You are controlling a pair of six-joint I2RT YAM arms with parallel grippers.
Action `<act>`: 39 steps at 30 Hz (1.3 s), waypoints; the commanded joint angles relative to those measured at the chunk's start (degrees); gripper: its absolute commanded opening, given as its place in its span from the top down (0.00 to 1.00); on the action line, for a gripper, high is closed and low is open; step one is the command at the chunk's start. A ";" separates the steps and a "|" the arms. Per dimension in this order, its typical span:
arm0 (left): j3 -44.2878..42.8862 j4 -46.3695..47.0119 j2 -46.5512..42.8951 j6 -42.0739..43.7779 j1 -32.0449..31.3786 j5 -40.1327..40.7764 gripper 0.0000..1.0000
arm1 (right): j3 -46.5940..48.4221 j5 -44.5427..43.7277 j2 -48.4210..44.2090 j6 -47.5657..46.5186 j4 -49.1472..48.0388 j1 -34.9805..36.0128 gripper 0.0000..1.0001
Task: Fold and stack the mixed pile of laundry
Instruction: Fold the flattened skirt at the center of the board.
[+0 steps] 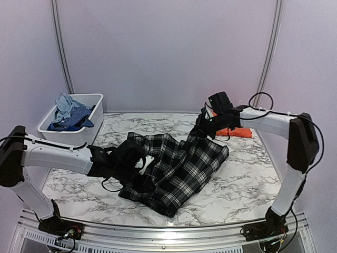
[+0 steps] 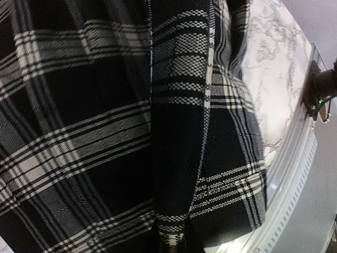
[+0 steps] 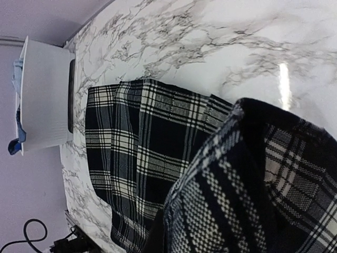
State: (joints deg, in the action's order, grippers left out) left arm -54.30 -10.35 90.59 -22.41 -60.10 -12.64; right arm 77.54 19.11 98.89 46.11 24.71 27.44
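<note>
Black-and-white plaid piece (image 1: 181, 168) on marble table (image 1: 247, 184)

A lab test booth. Its plain pale walls (image 1: 168, 52) enclose a marble-patterned surface (image 1: 242, 179) (ribbed aluminium rail (image 1: 158, 230) along its near edge).

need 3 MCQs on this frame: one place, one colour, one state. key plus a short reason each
1. Where on the table is the orange garment?
A) near left
B) far right
C) centre

2. What colour are the clothes in the white bin?
A) blue
B) red
C) green

3. How does the plaid piece lie?
A) folded into a neat square
B) rumpled, unfolded
C) draped over the bin

Key:
1 B: the orange shows at the table's far right edge.
2 A: blue cloth heaps inside the bin.
3 B: it sprawls creased mid-table, left gripper and right gripper at its edges.
</note>
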 commanded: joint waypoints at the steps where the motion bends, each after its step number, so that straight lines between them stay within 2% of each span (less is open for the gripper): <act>1: 4.39 2.37 1.89 -2.88 3.29 -1.11 1.00 | 6.26 4.63 13.48 -4.56 -5.55 2.12 1.00; 6: 5.41 2.48 8.86 -2.02 4.72 -0.90 1.00 | 4.22 7.04 21.70 -4.97 -8.54 2.42 1.00; 10: 4.22 2.62 11.24 -0.75 4.64 -1.61 1.00 | -2.96 5.86 19.83 -4.40 -10.58 2.07 1.00; 16: -0.40 0.11 11.79 4.34 1.99 -4.20 1.00 | -23.14 3.55 4.61 -0.56 -13.94 0.19 1.00; 20: -1.33 -0.29 8.12 6.04 -0.50 -6.80 1.00 | -29.08 0.82 -9.88 0.02 -11.07 0.22 1.00; 23: -0.97 -0.41 5.26 5.90 -0.88 -7.35 1.00 | -28.13 -1.42 -17.88 0.78 -7.72 0.41 1.00; 27: 0.28 -0.64 1.24 5.45 -0.77 -8.32 1.00 | -23.01 -1.84 -21.34 1.20 -4.35 1.46 1.00; 35: 4.30 -0.13 -5.05 3.86 0.55 -9.01 1.00 | -10.10 -1.19 -16.47 1.87 -2.56 4.09 1.00; 39: 9.11 3.92 -8.58 1.66 2.14 -9.56 1.00 | -1.62 -1.45 -11.38 0.94 -0.98 5.32 1.00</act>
State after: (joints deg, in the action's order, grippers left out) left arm -49.43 -8.78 85.30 -18.57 -59.48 -20.97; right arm 67.53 18.76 83.74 47.55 22.46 31.42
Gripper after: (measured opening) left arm 0.064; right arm 0.004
